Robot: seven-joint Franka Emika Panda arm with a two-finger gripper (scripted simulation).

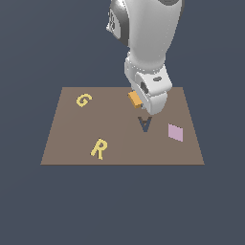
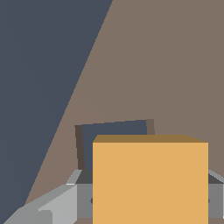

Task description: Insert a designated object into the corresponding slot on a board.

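The orange square block (image 1: 135,99) is held in my gripper (image 1: 139,101), just above the brown board (image 1: 72,129) near its far edge. In the wrist view the block (image 2: 150,179) fills the foreground between the grey fingers (image 2: 57,205), which are shut on its sides. The dark square slot (image 2: 114,135) shows in the board right behind and under the block, partly hidden by it. In the exterior view the slot is hidden behind my hand.
A yellow G (image 1: 83,100) and a yellow R (image 1: 99,149) lie on the board toward the exterior view's left. A dark A-shaped cut-out (image 1: 145,124) and a pale pink square tile (image 1: 175,132) lie toward its right. The board's edge (image 2: 94,57) runs beside the slot.
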